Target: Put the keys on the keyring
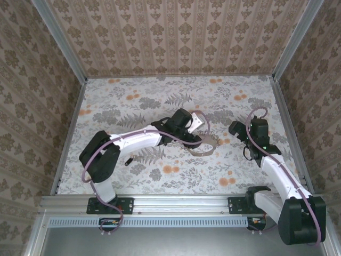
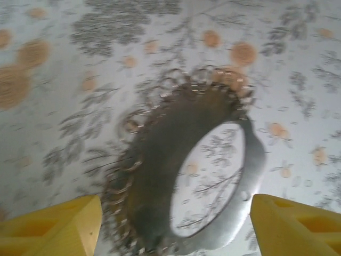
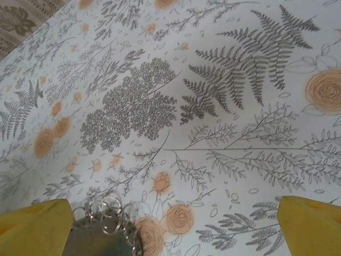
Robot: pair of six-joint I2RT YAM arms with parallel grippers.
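Observation:
The keyring (image 1: 205, 149), a wide brownish-grey hoop with small wire loops along its rim, lies mid-table. My left gripper (image 1: 194, 133) hangs over it. In the left wrist view the blurred keyring (image 2: 154, 176) stands between the yellow fingers (image 2: 53, 229), which straddle it; the jaws are open, with a gap on the right side. A tiny dark key (image 1: 128, 161) lies on the cloth near the left arm's elbow. My right gripper (image 1: 234, 129) is open just right of the hoop. In its wrist view the keyring's rim (image 3: 104, 234) shows beside its left finger (image 3: 32, 229).
A flower-patterned cloth (image 1: 176, 96) covers the table, with patterned walls at the back and on both sides. Metal rails (image 1: 69, 138) run along the left and right edges. Purple cables loop over both arms.

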